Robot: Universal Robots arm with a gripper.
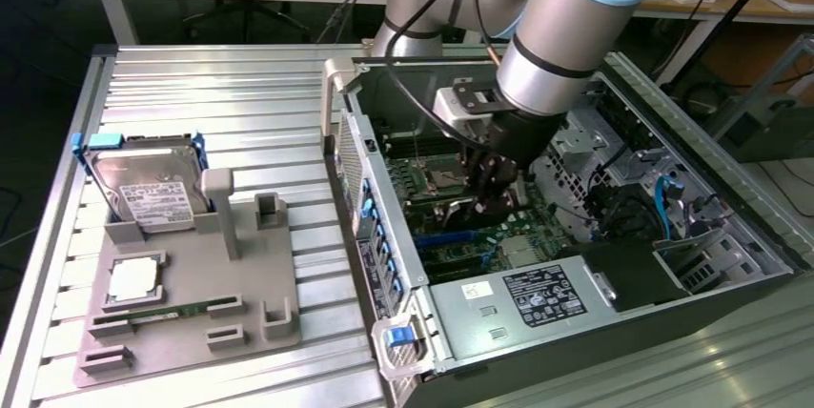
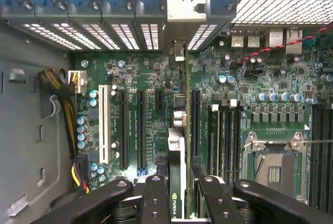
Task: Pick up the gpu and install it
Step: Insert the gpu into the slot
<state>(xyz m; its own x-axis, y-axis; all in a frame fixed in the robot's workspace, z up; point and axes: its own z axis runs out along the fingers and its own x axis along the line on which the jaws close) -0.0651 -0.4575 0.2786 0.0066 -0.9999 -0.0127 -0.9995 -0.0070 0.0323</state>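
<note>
Open computer case (image 1: 712, 265), tool-held (image 2: 179, 182) gpu (image 2: 177, 130) edge-on over motherboard (image 2: 151, 78)

Silver arm (image 1: 559, 27), light-blue joint caps; black, seemingly screw-studded gripper (image 2: 179, 200).

The gpu (image 2: 178, 130) is a thin flat card, seen edge-on in the wrist view. It stands on its long edge between the two fingers of the gripper (image 2: 179, 195), which are closed on its sides. From the gripper it reaches straight away over the green motherboard (image 2: 145, 73). Its silver metal end bracket (image 2: 186, 13) is at the far end from the gripper, against the row of rear slot openings of the case. A black label with a green logo is on the part of the card nearest the gripper. In the exterior view the card (image 1: 460, 206) hangs under the gripper (image 1: 494, 193) inside the open case, mostly hidden.
</note>
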